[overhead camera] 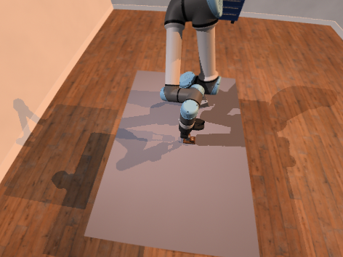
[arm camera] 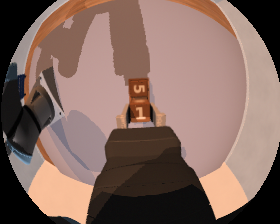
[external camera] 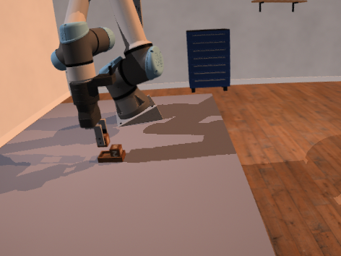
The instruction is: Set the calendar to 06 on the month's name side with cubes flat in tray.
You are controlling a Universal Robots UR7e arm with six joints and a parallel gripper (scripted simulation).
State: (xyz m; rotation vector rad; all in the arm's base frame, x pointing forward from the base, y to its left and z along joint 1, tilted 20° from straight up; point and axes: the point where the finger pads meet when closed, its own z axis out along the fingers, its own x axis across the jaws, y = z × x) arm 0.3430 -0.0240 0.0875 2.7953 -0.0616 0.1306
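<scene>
The small brown tray (overhead camera: pixel 184 142) (external camera: pixel 105 160) lies flat on the table. One brown cube (overhead camera: pixel 192 139) (external camera: pixel 115 150) (arm camera: pixel 139 88) sits in its right half in the exterior view. Its top shows a sideways 5 in the wrist view, and the side facing the exterior camera shows what looks like a 2. The tray's left half is empty there. My gripper (external camera: pixel 102 140) (arm camera: pixel 140 118) is shut on the other brown cube (external camera: pixel 107 139) (arm camera: pixel 140 111), which shows a 1 to the wrist camera. It holds the cube above and behind the tray's left half in the exterior view. The month's name is not readable.
The grey table top (overhead camera: pixel 174 197) (external camera: pixel 152 207) extends around the tray. The robot's base (external camera: pixel 139 114) stands behind and to the right of the tray in the exterior view. A blue drawer cabinet (external camera: pixel 208 58) and a wall shelf (external camera: pixel 279 1) are far behind.
</scene>
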